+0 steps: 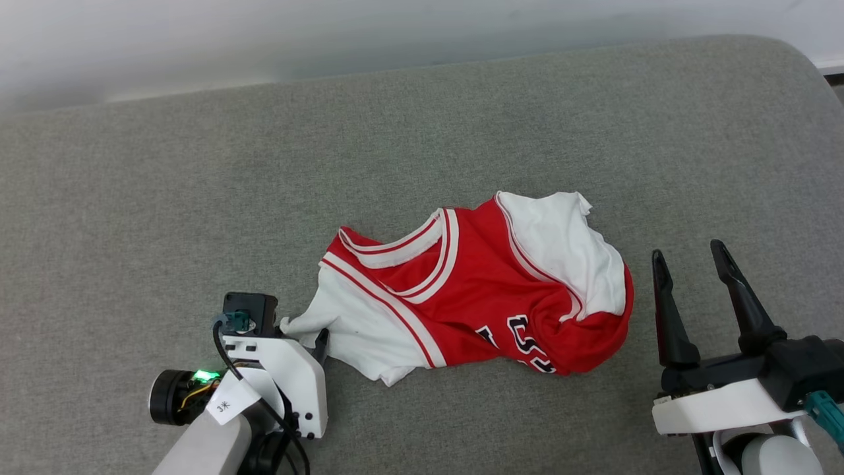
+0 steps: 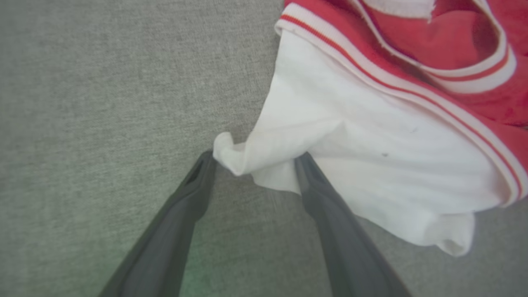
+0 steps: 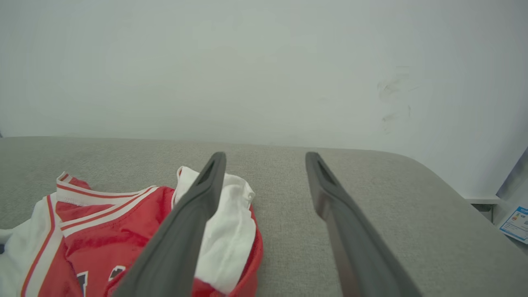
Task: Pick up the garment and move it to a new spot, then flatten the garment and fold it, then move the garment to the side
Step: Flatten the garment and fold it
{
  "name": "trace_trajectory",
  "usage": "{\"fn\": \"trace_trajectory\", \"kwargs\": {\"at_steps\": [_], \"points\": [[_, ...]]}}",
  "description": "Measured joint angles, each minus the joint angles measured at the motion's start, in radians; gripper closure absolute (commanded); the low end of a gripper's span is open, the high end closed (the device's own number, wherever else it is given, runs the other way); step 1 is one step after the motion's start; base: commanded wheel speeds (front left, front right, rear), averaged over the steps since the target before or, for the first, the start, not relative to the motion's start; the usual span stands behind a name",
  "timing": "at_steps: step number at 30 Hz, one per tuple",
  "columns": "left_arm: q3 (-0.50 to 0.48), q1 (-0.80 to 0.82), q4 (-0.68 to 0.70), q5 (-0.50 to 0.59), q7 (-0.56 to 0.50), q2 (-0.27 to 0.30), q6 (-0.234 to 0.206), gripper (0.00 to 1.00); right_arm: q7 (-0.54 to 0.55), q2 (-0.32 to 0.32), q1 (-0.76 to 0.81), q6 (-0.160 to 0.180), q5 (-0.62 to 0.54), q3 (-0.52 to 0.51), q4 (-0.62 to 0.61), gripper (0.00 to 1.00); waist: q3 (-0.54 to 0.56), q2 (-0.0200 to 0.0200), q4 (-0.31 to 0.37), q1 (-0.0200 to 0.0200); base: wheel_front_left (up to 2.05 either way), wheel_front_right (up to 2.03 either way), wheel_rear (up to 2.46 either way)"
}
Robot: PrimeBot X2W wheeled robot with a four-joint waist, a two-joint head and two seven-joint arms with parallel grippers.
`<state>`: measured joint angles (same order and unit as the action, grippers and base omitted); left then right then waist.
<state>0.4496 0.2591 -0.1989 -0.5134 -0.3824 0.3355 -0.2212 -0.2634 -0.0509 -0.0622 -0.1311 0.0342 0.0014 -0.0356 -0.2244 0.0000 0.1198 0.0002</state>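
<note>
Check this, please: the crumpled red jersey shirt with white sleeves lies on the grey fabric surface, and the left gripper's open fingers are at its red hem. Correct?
Not quite: in the left wrist view, the left gripper has its open fingers at a white sleeve tip of the red jersey shirt, not its hem. The rest stands.

White wrist housings (image 1: 293,379), dark fingers (image 1: 669,316), black cable (image 1: 223,355), perhaps green light (image 1: 206,375).

One garment (image 1: 488,290) is counted, one table top, two grippers: left gripper (image 2: 254,160), right gripper (image 1: 688,251), one leaflet (image 3: 515,225)
</note>
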Motion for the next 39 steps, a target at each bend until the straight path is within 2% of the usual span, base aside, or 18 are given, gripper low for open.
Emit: {"fn": "trace_trajectory", "kwargs": {"at_steps": [1,2,3,6,9,14,17,22,27,28,29,31,39], "points": [[0.005,0.005,-0.008,0.001,-0.007,0.002,0.001,0.0,0.0,0.0,0.0,0.0,0.0,-0.001,0.0,0.0,-0.006,0.0,0.002,0.0,0.0,0.0,0.0],[0.01,0.011,-0.014,-0.001,-0.017,0.002,0.008,0.54,0.0,0.0,-0.001,0.0,0.0,-0.001,0.0,0.0,-0.01,0.0,0.004,0.0,0.0,0.0,0.0],[0.013,0.013,-0.019,-0.002,-0.023,0.004,0.014,1.0,0.0,0.0,-0.002,0.0,0.0,-0.001,0.0,0.0,-0.014,0.0,0.006,0.0,0.0,0.0,0.0],[0.012,0.014,-0.022,-0.012,-0.004,0.001,0.027,1.0,0.0,0.0,-0.005,0.0,0.0,-0.007,0.002,0.0,-0.016,0.0,0.002,0.0,0.0,0.0,0.0],[-0.003,0.007,-0.025,-0.013,0.048,-0.008,0.018,1.0,0.0,0.0,-0.005,0.0,-0.007,-0.015,0.008,0.0,-0.007,0.0,-0.009,-0.0001,0.0,0.0,0.0],[-0.064,-0.036,0.021,-0.02,0.133,0.007,-0.023,1.0,0.0,0.0,-0.002,0.0,-0.014,-0.019,0.019,0.0,0.023,0.0,-0.038,-0.0001,0.0,0.0,0.0],[-0.103,-0.089,0.087,-0.021,0.159,0.036,-0.061,1.0,0.0,0.0,0.004,0.0,-0.016,-0.023,0.03,0.0,0.05,0.0,-0.067,-0.0001,0.0,0.0,0.0],[-0.12,-0.169,0.138,-0.03,0.145,0.066,-0.087,1.0,0.0,0.0,0.009,0.0,-0.016,-0.018,0.042,0.0,0.074,0.0,-0.093,-0.0001,0.0,0.0,0.0],[-0.097,-0.255,0.162,-0.052,0.103,0.069,-0.091,0.98,0.0,0.0,0.02,0.0,-0.016,-0.017,0.061,0.0,0.095,0.0,-0.109,-0.0002,0.0,0.0,0.0],[-0.093,-0.259,0.167,-0.053,0.105,0.067,-0.091,0.29,0.0,0.0,0.021,0.0,-0.016,-0.018,0.066,0.0,0.098,0.0,-0.111,-0.0002,0.0,0.0,0.0],[-0.092,-0.26,0.172,-0.052,0.119,0.064,-0.09,0.0,0.0,0.0,0.023,0.0,-0.015,-0.019,0.07,0.0,0.102,0.0,-0.112,-0.0002,0.0,0.0,0.0],[-0.093,-0.257,0.181,-0.049,0.162,0.057,-0.08,0.0,0.0,0.0,0.023,0.0,-0.015,-0.022,0.076,0.0,0.109,0.0,-0.116,-0.0003,0.0,0.0,0.0],[-0.075,-0.2,0.213,0.005,0.422,0.035,0.023,0.0,0.0,0.0,0.026,0.0,-0.016,-0.024,0.082,0.0,0.148,0.0,-0.119,-0.0003,0.0,0.0,0.0]]}}
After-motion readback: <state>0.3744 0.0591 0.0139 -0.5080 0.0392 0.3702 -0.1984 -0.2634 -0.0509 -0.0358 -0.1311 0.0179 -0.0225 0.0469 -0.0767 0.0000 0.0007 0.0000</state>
